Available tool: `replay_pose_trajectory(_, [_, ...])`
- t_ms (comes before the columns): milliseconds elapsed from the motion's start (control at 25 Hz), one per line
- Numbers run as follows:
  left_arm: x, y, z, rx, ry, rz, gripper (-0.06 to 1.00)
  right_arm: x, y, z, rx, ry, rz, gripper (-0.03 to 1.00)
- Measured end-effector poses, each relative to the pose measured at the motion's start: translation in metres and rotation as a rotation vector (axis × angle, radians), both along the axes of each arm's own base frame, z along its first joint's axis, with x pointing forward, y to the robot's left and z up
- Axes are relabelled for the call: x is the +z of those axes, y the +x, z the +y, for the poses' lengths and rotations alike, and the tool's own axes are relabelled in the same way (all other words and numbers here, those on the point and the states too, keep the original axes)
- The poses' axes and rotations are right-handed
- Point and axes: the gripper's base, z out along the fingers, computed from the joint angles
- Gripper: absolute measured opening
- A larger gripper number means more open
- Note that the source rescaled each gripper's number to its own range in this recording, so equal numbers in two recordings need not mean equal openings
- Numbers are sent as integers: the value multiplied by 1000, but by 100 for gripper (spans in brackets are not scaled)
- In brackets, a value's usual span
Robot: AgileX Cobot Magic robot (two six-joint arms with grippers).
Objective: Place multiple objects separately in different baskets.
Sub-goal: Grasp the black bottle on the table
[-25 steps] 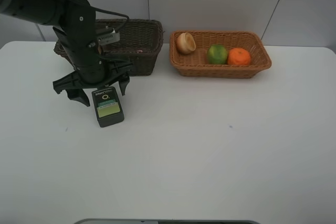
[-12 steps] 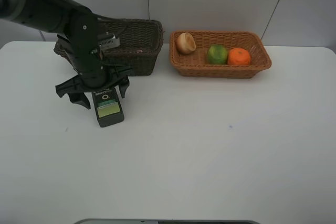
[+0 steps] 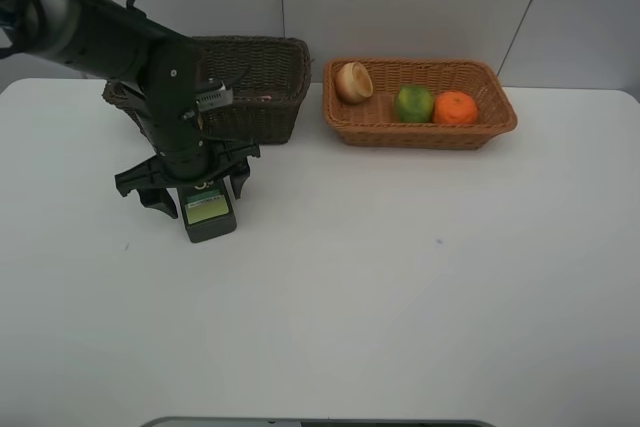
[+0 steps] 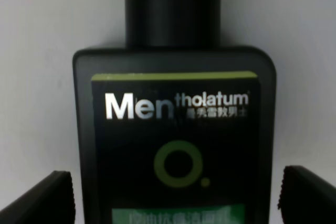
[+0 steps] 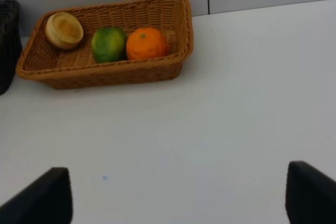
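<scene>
A flat dark-green labelled bottle [image 3: 208,215] lies on the white table in front of the dark brown basket [image 3: 262,82]. My left gripper [image 3: 195,192] hangs low over the bottle's cap end, open, one finger on each side. In the left wrist view the bottle [image 4: 176,129] fills the frame, and the fingertips [image 4: 42,200] stand clear of its sides. The light tan basket [image 3: 420,132] holds a pale peach-like fruit [image 3: 353,81], a green round fruit [image 3: 413,103] and an orange [image 3: 456,107]. My right gripper [image 5: 176,198] is open over bare table, outside the exterior view.
The two baskets stand side by side along the table's back, near the wall. The right wrist view shows the tan basket [image 5: 105,74] ahead, with the dark basket's corner [image 5: 6,40] beside it. The left arm's body hides part of the dark basket.
My left gripper has come down and slightly right, so its open fingers now flank the bottle's cap end. The bottle and the fruits have not moved.
</scene>
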Motion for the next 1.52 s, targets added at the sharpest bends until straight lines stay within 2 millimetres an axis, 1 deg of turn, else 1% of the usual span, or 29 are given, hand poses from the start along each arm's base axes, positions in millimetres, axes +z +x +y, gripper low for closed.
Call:
replay_pose_trajectory(280, [-17,0,0,-4,20,32,100,0,0,0,0,0,0,84])
replay_pose_trajectory(520, [-19,0,0,-4,20,36,99,0,0,0,0,0,0,84])
replay_pose_trajectory(600, [-19,0,0,-5,20,34,95,0,0,0,0,0,0,84])
replay_pose_trajectory(680, [-19,0,0,-6,19,31,82,0,0,0,0,0,0,84])
replay_pose_trajectory(720, [-19,0,0,-6,19,32,81,0,0,0,0,0,0,84])
replay_pose_trajectory(1520, [-20,0,0,-6,19,32,82,0,0,0,0,0,0,84])
